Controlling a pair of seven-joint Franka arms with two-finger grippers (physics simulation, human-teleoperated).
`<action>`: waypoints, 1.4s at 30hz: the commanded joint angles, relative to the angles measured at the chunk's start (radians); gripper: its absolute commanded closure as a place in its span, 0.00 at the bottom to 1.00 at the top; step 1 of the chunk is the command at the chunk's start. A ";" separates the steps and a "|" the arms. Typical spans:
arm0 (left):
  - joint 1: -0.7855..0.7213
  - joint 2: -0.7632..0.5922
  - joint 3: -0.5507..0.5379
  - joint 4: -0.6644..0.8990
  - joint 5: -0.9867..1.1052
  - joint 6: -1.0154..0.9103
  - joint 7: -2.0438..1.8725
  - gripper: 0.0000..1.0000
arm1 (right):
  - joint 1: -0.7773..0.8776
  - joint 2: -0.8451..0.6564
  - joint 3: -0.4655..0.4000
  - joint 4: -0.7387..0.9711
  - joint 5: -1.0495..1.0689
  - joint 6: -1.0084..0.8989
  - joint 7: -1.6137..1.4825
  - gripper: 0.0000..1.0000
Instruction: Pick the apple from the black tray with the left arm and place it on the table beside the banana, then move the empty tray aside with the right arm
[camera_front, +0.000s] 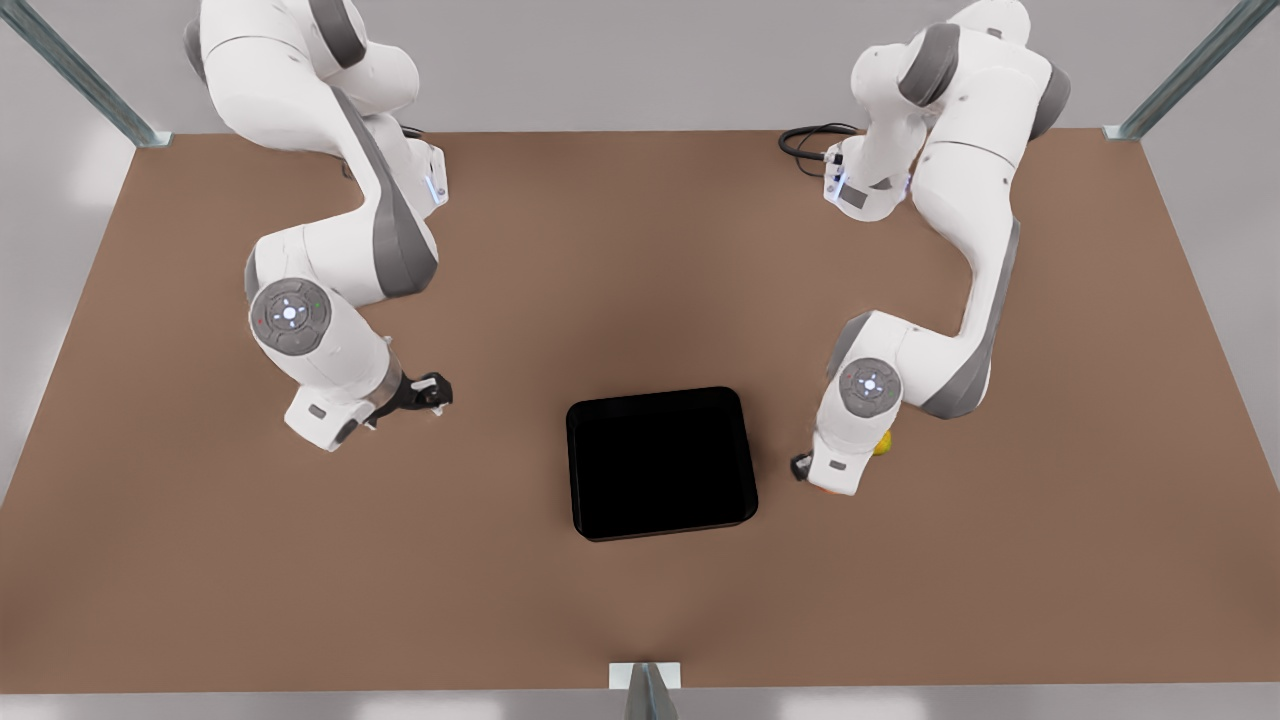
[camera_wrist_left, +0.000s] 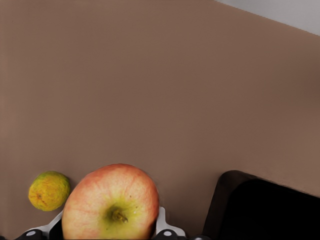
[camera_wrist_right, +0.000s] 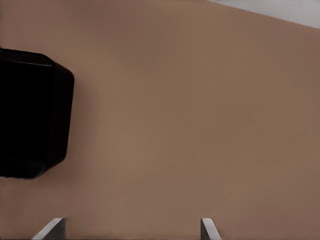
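Left claw (camera_wrist_left: 112, 235), on the front view's right, clamped on the apple (camera_wrist_left: 111, 202) just past the empty black tray (camera_front: 660, 462). Lower gently onto the table (camera_front: 640, 280) before letting go. Right claw (camera_wrist_right: 132, 227) spread wide, waiting.

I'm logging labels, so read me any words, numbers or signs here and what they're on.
None: no readable text on the tray, apple or table.
Marks on the round joint caps: too small to read.
The left gripper holds the apple at the front view's right; the right gripper waits open at its left.
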 joint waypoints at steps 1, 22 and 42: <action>0.060 0.047 0.001 0.002 -0.026 0.022 0.592 0.23 | 0.020 0.001 0.026 0.001 0.009 0.004 0.303 0.00; 0.227 -0.381 -0.013 0.071 -0.160 -0.325 0.836 0.00 | 0.173 0.334 0.069 -0.059 0.083 0.690 0.559 0.00; 0.236 -0.344 -0.008 0.062 -0.155 -0.325 0.831 0.00 | 0.118 0.402 0.063 -0.164 0.088 0.778 0.407 0.09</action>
